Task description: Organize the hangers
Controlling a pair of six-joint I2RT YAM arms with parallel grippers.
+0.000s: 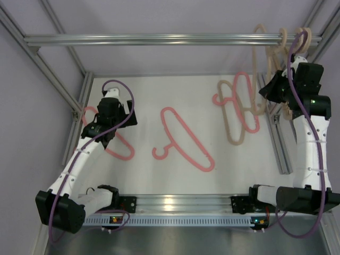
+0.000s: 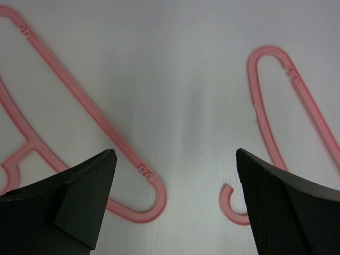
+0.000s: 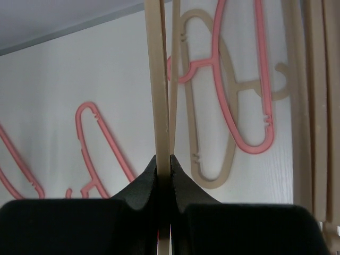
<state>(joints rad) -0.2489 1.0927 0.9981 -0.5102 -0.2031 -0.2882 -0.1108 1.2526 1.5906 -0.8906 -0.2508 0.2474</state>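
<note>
Lying flat on the white table [image 1: 143,90] are 3 pink hangers [image 1: 173,142], long axes slanting far-left to near-right, hooks pointing left. 1 beige hanger [image 1: 227,117] crosses the right-hand pink one. More beige hangers [image 1: 283,35] dangle upright from the far rail [image 1: 159,39], too bunched to count. The right gripper [image 3: 163,159] pinches 1 of these, the held hanger [image 3: 158,79]. The left gripper [image 2: 175,159] hovers between 2 pink hangers, jaws wide apart.

Pink hangers [image 2: 85,101] lying flat, beige hangers [image 3: 156,79] mostly hanging right
</note>
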